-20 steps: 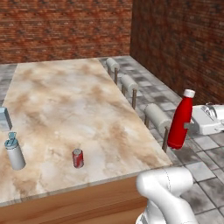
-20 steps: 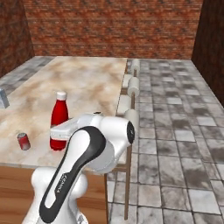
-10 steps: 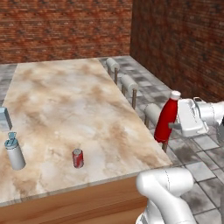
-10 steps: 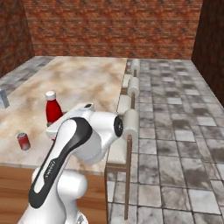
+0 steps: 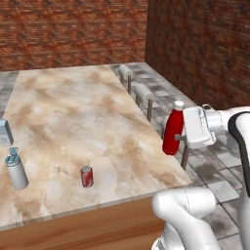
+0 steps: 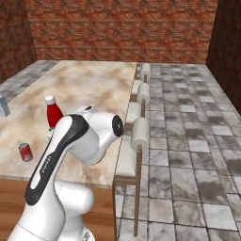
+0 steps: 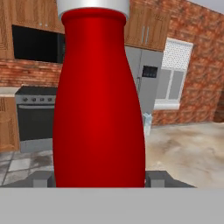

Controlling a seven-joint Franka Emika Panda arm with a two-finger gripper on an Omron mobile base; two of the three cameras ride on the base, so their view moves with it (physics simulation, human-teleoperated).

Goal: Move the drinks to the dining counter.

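My gripper (image 5: 178, 138) is shut on the slim red bottle with a white cap (image 5: 173, 130), held upright at the right edge of the dining counter (image 5: 73, 112). From the hand view the red bottle (image 7: 98, 109) stands between the two fingers (image 7: 41, 178). In the right base view the bottle (image 6: 53, 114) pokes out behind my arm, above the counter (image 6: 94, 84). The small red soda can (image 5: 87, 176) stands near the counter's front edge, and also appears as a can (image 6: 25, 151) at the left. The pale grey bottle with a blue cap (image 5: 16, 169) stands at the front left.
Grey cylindrical stools (image 5: 144, 92) line the counter's right edge, seen also as stools (image 6: 140, 134) beside my arm. A small blue-grey box (image 5: 4, 132) sits at the counter's left edge. Tiled floor and brick walls surround the counter.
The gripper has carried the red bottle leftward, from beyond the stools to the counter's right edge. The can and the grey bottle have not moved.
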